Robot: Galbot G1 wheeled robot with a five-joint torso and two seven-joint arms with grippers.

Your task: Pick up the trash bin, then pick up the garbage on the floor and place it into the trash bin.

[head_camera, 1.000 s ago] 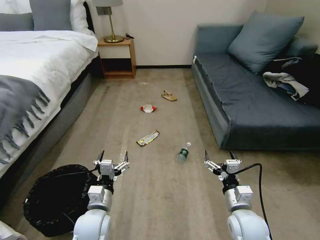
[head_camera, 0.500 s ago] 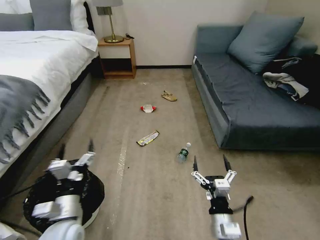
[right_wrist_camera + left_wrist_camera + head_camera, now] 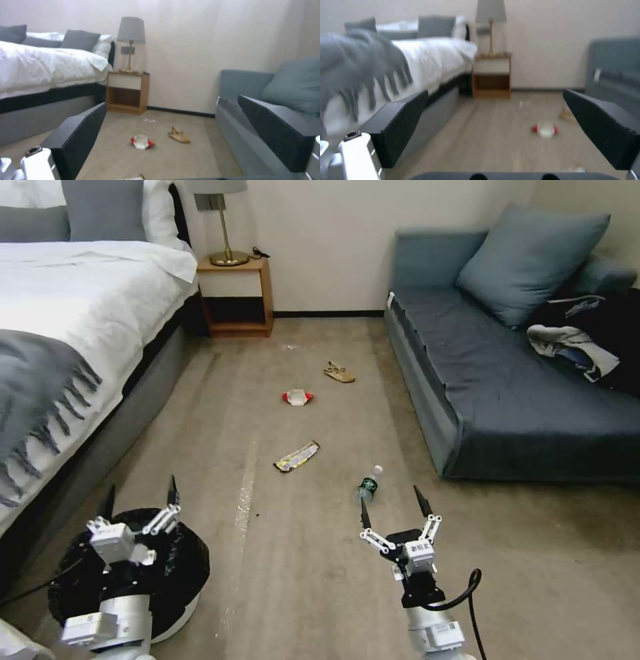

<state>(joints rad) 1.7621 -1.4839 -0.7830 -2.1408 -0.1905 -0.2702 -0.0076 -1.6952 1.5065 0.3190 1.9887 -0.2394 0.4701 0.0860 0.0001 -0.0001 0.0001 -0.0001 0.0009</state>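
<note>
Your left claw (image 3: 140,499) hangs spread wide over the bin (image 3: 175,570), fingers apart from the rim, nothing pinched. The bin sits on the floor (image 3: 320,580) beside the bed (image 3: 80,313), not lifted yet. It's round, wide and white, with a crinkly black bag lining. Your right claw (image 3: 393,499) is spread too, empty, high over the floor just short of the bottle (image 3: 369,486). So step one isn't done, and all four litter bits are left. The bottle is nearest: clear, white cap, green label, lying down near the sofa (image 3: 507,380) corner. Next out is the wrapper (image 3: 297,456), long, silver-yellow, flat. Farther is the packet (image 3: 297,397), red-white. Farthest is the paper (image 3: 339,373), tan, crumpled, toward the nightstand (image 3: 235,297). Clothes (image 3: 573,347) on the sofa aren't yours.
</note>
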